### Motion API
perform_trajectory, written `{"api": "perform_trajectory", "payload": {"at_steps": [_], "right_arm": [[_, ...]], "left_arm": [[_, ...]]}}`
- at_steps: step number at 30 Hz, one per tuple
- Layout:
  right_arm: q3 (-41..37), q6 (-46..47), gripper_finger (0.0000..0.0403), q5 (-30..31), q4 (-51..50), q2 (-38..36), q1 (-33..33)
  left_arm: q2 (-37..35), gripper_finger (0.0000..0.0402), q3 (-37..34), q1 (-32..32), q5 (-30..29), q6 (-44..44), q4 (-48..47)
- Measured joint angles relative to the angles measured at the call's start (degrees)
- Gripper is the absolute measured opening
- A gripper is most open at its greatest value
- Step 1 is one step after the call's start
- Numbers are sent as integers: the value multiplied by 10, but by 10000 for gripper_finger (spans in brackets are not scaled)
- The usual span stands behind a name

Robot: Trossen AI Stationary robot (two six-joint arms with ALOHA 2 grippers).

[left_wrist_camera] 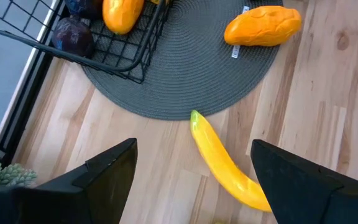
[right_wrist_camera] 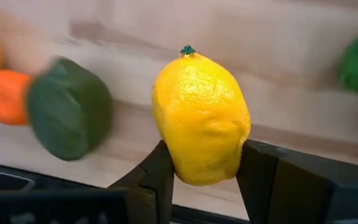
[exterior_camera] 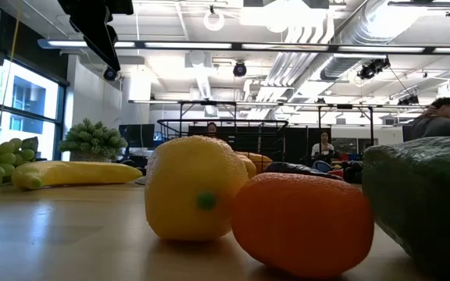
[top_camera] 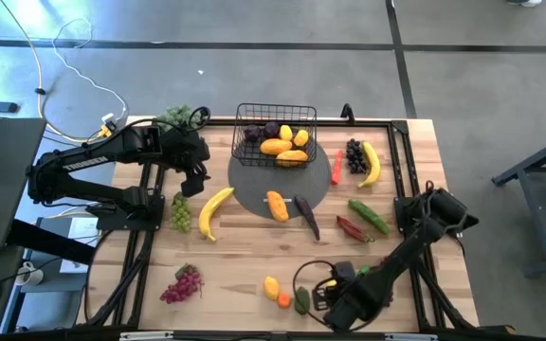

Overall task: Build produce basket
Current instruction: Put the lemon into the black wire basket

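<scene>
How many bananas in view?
2. Left banana lies just off the mat; right banana lies beside the dark grapes. The basket could hide another.

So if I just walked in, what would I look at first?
Probably the bumpy yellow lemon squeezed between the right gripper's dark fingers at the table's near edge, beside a small orange fruit and a dark green avocado. Next, the black wire-mesh basket at the far side, standing on a round dark grey mat and already holding orange mangoes. The left gripper hangs open over a long yellow banana.
</scene>
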Motion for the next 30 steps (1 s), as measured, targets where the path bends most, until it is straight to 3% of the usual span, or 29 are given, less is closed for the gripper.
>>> {"api": "perform_trajectory", "payload": {"at_steps": [12, 30], "right_arm": [[81, -185, 110, 51, -114, 0, -118], [199, -634, 107, 85, -193, 0, -362]], "left_arm": [[0, 303, 0, 0, -2, 0, 0], [0, 303, 0, 0, -2, 0, 0]]}}
